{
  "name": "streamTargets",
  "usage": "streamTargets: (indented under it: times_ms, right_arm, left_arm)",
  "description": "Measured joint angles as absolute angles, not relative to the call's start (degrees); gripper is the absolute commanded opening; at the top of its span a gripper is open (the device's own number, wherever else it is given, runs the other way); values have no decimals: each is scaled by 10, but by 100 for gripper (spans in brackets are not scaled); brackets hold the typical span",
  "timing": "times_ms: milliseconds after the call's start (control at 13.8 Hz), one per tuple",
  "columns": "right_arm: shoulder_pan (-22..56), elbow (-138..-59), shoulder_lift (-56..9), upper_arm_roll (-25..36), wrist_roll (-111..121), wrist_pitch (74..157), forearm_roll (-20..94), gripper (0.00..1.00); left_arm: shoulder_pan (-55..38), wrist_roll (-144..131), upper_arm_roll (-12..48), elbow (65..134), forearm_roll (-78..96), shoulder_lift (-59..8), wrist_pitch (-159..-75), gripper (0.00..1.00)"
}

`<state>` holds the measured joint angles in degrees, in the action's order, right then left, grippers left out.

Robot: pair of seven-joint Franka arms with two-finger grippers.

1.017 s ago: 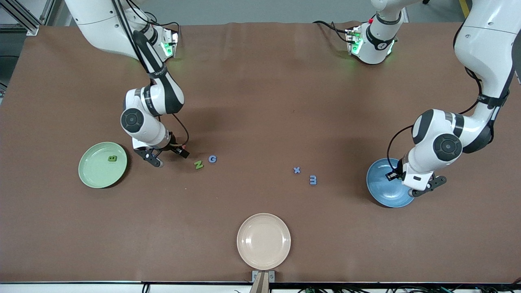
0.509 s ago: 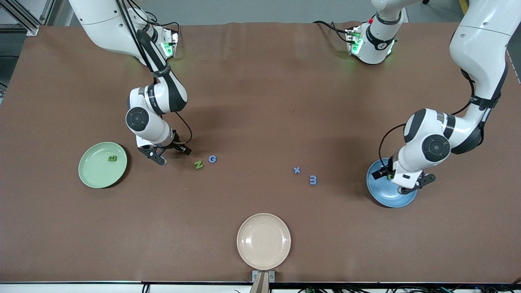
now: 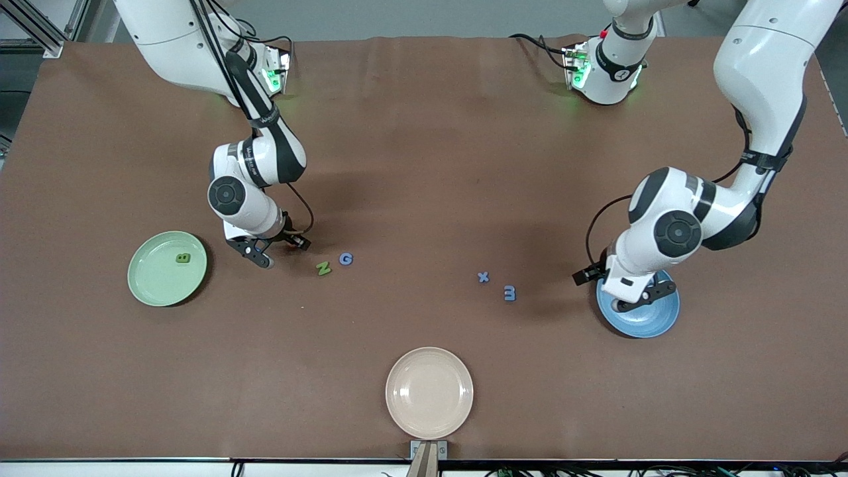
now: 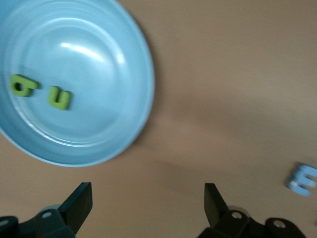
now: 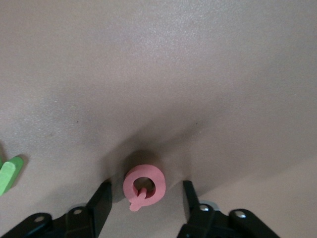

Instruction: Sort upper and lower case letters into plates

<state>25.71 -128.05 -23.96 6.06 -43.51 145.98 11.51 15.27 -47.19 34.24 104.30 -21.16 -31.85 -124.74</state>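
Note:
The pale green plate [image 3: 156, 281] holds a green B [image 3: 183, 258]. My right gripper [image 3: 260, 252] is low at the table beside that plate, partly open. In the right wrist view a pink Q [image 5: 144, 186] lies on the table between its fingers [image 5: 101, 203], untouched. A green Z [image 3: 322, 267] and a blue G [image 3: 346, 258] lie beside it. The blue plate [image 3: 652, 321] holds two green letters [image 4: 60, 97]. My left gripper [image 3: 641, 297] hangs open and empty over that plate's rim [image 4: 147, 89]. A blue x [image 3: 483, 277] and a blue m [image 3: 509, 293] lie mid-table.
A cream-beige plate [image 3: 429, 392] sits at the table edge nearest the front camera, mid-table. The Z's tip shows in the right wrist view [image 5: 9, 174] and the m in the left wrist view [image 4: 303, 179]. Brown cloth covers the table.
My left gripper has moved from over the blue plate's middle to its rim, toward the x and m. My right gripper has lowered slightly while closing.

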Motion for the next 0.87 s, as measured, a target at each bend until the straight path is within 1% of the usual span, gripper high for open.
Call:
streamTargets:
  times_ms: [145,363,436,581,654,727,872]
  right_arm:
    - [257,-1280,-240,61,-435,1460,115,39]
    - [258,-1280,-237,61,-435,1458,115,30]
    - [258,-1281,-236,62,-435,1457,114,28]
    - [258,-1281,-236,62,-435,1457,112,24]
    - [258,-1280,-236,62,-434,1457,111,23]
    - [258,-1280,-236,62,-434,1457,111,23]
    - [258,-1278,-236,64,-431,1457,109,23]
  left_arm:
    - [116,-472,342,1010,-212,-331,-1248,96]
    - [47,-472,336,932,-220,-383,-1247,92]
    - [16,-473,322,915,-232,-399,-1247,92]
    - [-28,-473,300,899,-239,-416,-1247,92]
    - [-37,-473,296,897,-241,-422,-1247,91]
    - [-39,-473,295,896,-244,-428,-1248,90]
    - [-37,-467,290,894,-250,-441,-1263,85]
